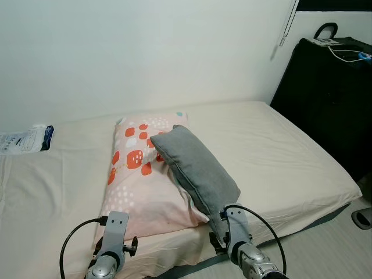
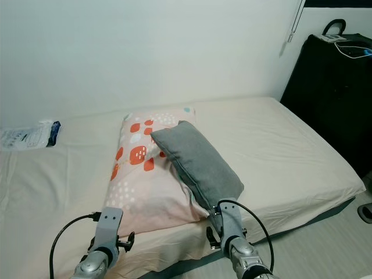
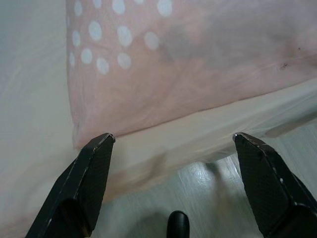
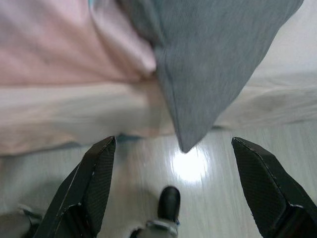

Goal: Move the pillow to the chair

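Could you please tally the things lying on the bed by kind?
Pillows: 2, a pink patterned pillow and a grey pillow leaning on it.
Plastic packets: 1, the white and blue packet near the wall.
Total: 3 things.

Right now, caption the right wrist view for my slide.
Open right tool poised over grey pillow corner overhanging the bed edge.
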### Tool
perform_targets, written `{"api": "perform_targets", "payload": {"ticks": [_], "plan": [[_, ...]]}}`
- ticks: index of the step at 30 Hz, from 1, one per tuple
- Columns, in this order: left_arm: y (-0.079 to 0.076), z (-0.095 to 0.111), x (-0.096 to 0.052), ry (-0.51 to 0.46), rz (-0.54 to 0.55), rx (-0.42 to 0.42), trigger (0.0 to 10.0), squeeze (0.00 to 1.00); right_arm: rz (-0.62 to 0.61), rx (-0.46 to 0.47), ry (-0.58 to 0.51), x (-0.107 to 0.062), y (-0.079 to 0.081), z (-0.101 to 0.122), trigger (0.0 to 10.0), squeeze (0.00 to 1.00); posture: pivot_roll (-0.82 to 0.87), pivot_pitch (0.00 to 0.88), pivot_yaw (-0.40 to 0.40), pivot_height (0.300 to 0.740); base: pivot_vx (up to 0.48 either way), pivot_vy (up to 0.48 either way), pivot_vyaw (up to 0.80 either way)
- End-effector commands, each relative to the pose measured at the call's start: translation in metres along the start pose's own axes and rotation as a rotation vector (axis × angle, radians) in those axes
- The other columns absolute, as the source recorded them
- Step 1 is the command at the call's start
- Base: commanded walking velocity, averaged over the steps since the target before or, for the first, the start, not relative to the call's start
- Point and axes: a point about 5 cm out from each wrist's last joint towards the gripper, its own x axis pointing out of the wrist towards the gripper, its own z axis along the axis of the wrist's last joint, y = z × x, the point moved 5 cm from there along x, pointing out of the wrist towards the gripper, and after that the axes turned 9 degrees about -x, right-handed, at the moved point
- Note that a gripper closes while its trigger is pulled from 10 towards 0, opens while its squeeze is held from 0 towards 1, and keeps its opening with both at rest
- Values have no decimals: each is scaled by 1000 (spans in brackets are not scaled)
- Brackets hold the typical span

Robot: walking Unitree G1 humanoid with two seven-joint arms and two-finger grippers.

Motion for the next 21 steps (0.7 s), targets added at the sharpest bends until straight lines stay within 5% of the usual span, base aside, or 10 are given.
{"api": "perform_targets", "payload": {"ticks": [1,21], "plan": [[-4,-11,-3,30,-9,-6,10000,0,8,-15,34,-2,3,-11,10000,0,104,0,-85,740,0,0,0],[-9,-19,-5,48,-22,-47,10000,0,-1,58,38,-3,1,-16,10000,0,114,0,-93,740,0,0,0]]}}
